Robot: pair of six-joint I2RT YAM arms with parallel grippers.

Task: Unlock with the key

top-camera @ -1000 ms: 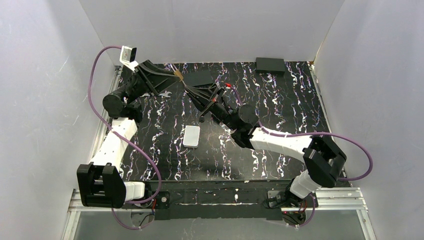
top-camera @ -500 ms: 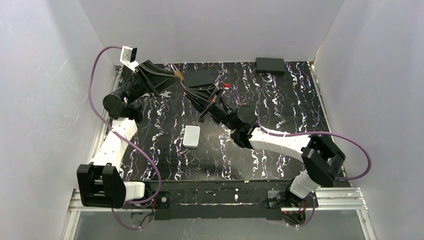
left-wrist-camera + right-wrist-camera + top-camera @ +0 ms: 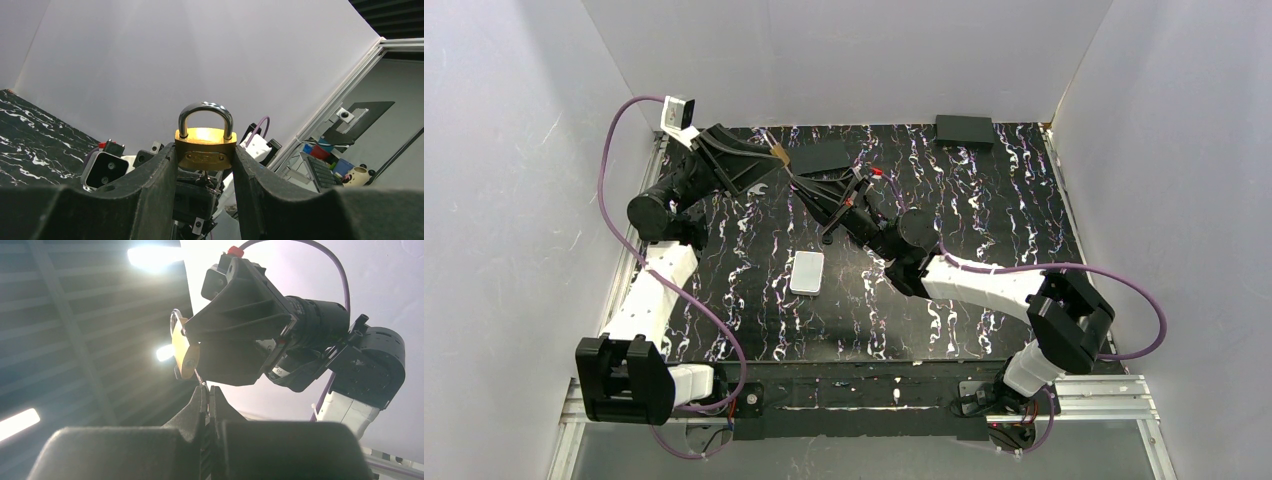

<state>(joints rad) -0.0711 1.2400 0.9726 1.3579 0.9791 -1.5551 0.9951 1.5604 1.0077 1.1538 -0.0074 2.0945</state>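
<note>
My left gripper [image 3: 776,153] is shut on a brass padlock [image 3: 205,148] with a silver shackle, held in the air at the table's far left. The shackle stands shut above the fingers [image 3: 159,172]. My right gripper [image 3: 798,181] is shut on the small key [image 3: 199,378]. The key's thin blade points at the underside of the padlock [image 3: 186,351]. In the left wrist view the key [image 3: 205,179] sits right under the padlock's bottom, with the right gripper behind it. How deep the blade goes in I cannot tell.
A flat grey-white block [image 3: 807,272] lies mid-table. A black box [image 3: 964,131] sits at the far right edge and a flat black plate [image 3: 824,157] beyond the grippers. A silver wrench [image 3: 761,187] lies under the left gripper. White walls enclose the table.
The left wrist has drawn back slightly to the left with the padlock. The right gripper has edged left, keeping the key at the padlock's underside.
</note>
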